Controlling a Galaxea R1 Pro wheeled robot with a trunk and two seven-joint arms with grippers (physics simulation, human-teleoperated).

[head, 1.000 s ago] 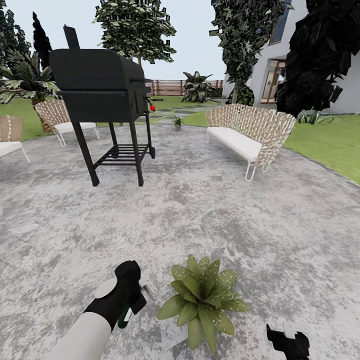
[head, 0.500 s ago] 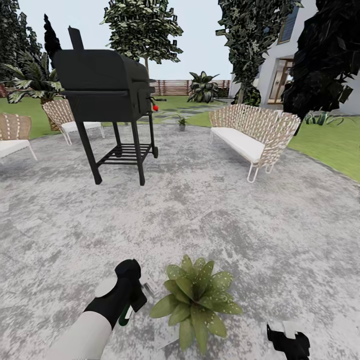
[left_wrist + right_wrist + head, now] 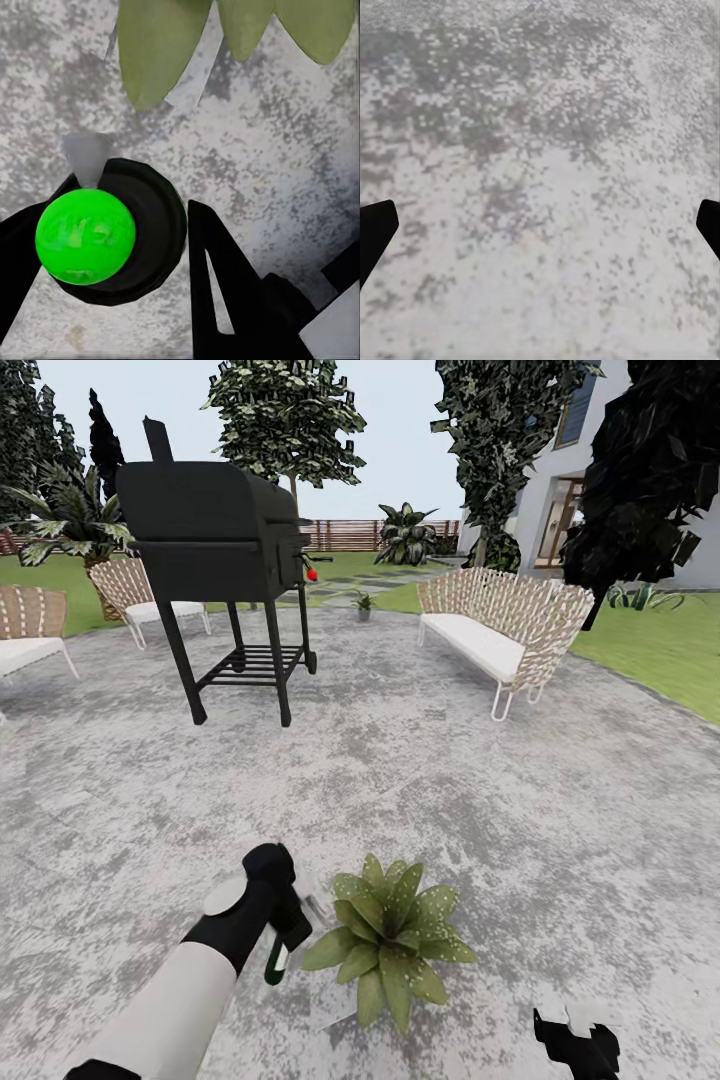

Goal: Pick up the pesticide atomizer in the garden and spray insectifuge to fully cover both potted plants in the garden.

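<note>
My left gripper (image 3: pixel 287 932) is shut on the pesticide atomizer (image 3: pixel 274 963), a slim dark green bottle that hangs down from the fingers just left of the near potted plant (image 3: pixel 388 941). In the left wrist view the atomizer's bright green round end (image 3: pixel 85 236) sits between the black fingers (image 3: pixel 225 285), with the plant's broad leaves (image 3: pixel 159 46) close beyond it. The second potted plant (image 3: pixel 362 603) stands far off at the patio's far edge. My right gripper (image 3: pixel 575 1040) is open low at the right, over bare stone (image 3: pixel 540 187).
A black grill (image 3: pixel 225 560) stands on the patio (image 3: pixel 450 780) at the far left. A wicker sofa (image 3: pixel 500 630) is at the far right, and wicker chairs (image 3: pixel 140 600) at the left. Lawn (image 3: pixel 660 650), fence and trees lie beyond.
My left gripper has carried the atomizer a little forward and right, closer to the near plant's leaves. The view has shifted slightly too. The right gripper holds its place.
</note>
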